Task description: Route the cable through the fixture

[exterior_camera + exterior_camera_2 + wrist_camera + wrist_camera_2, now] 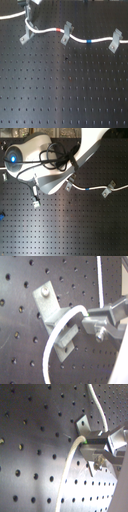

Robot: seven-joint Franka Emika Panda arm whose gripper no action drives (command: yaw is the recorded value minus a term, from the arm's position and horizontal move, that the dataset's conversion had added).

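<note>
The white cable (pixel 47 31) runs from the first exterior view's left edge to my gripper (pixel 30 15), then curves right across the board. Its red band (pixel 62 30) sits at the middle clip and its blue band (pixel 89 41) lies further right. The light-grey fixture (pixel 25 34) stands just below my gripper, with the cable bending down beside it. In both wrist views my gripper (pixel 88 316) (pixel 86 442) is shut on the cable (pixel 55 338) (pixel 70 466), next to the fixture (pixel 50 308) (pixel 81 424). I cannot tell whether the cable sits in the slot.
Two narrower grey clips (pixel 66 31) (pixel 116 40) hold the cable to the right of the fixture. In the second exterior view the arm's white body (pixel 45 163) hides the upper-left part of the black perforated board (pixel 75 228); two clips show to the right of the arm.
</note>
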